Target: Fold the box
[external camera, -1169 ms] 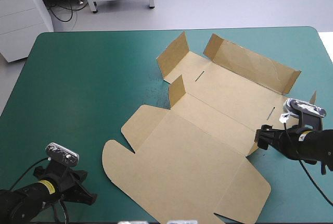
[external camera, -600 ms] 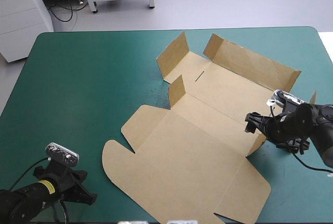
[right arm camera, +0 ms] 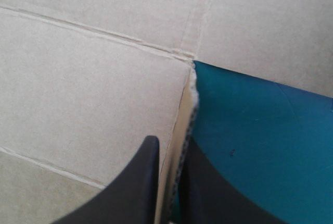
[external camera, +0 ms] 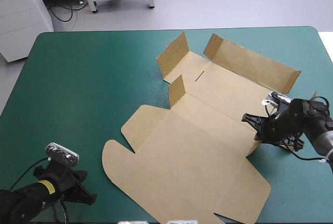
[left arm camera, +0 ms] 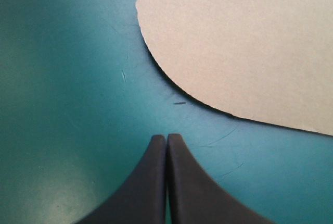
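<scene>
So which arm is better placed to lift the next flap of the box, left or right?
Right, probably. The right jaws are closing on an edge of the box. The left jaws are shut over the teal-green cover, short of the rounded flap, holding nothing.

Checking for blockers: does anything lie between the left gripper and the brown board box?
Nothing visible does: only bare teal-green table cover lies between the shut left gripper and the rounded flap of the flat brown board box.

Raised box [external camera: 192, 151] walls block far rt; teal-green cover [external camera: 83, 88] lt free.
</scene>
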### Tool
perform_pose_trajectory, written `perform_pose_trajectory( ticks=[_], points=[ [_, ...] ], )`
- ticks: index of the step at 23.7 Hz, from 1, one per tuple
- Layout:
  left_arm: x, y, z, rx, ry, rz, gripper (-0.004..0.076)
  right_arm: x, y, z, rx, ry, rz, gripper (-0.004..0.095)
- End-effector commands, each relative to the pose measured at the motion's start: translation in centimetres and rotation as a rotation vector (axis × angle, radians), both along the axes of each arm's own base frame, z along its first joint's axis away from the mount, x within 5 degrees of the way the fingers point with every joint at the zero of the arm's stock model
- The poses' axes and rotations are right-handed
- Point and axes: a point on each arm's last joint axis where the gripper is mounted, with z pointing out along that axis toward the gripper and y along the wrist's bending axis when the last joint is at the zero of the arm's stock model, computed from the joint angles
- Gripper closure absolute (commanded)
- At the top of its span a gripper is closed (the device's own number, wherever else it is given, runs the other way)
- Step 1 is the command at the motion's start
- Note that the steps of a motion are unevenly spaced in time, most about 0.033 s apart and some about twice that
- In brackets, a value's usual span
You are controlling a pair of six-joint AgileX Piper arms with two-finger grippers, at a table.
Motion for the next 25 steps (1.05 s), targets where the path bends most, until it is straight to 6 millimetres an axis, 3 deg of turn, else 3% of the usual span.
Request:
perform_pose_trajectory(
  ticks=[1, 9, 15, 19, 25],
  points=[
    [0.4, -0.2, 1.0, -0.035, -0.051, 0.004, 0.0756, 0.2, 0.2, 1.5, 0.002, -0.071, 0.042, 0.0926],
    [0.4, -0.2, 1.0, -0.035, -0.051, 0.004, 0.0756, 0.9, 0.1, 1.8, -0.045, -0.174, 0.139, 0.0926],
    [0.4, -0.3, 1.0, -0.037, -0.056, 0.005, 0.0756, 2.1, 0.1, 2.6, -0.183, -0.312, 0.426, 0.0926],
    [0.4, -0.3, 1.0, -0.037, -0.056, 0.005, 0.0756, 5.2, 0.2, 4.3, -0.270, -0.396, 0.559, 0.0926],
    [0.4, -0.3, 1.0, -0.036, -0.054, 0.005, 0.0756, 11.7, 0.8, 7.5, -0.424, -0.539, 0.825, 0.0926]
  ],
)
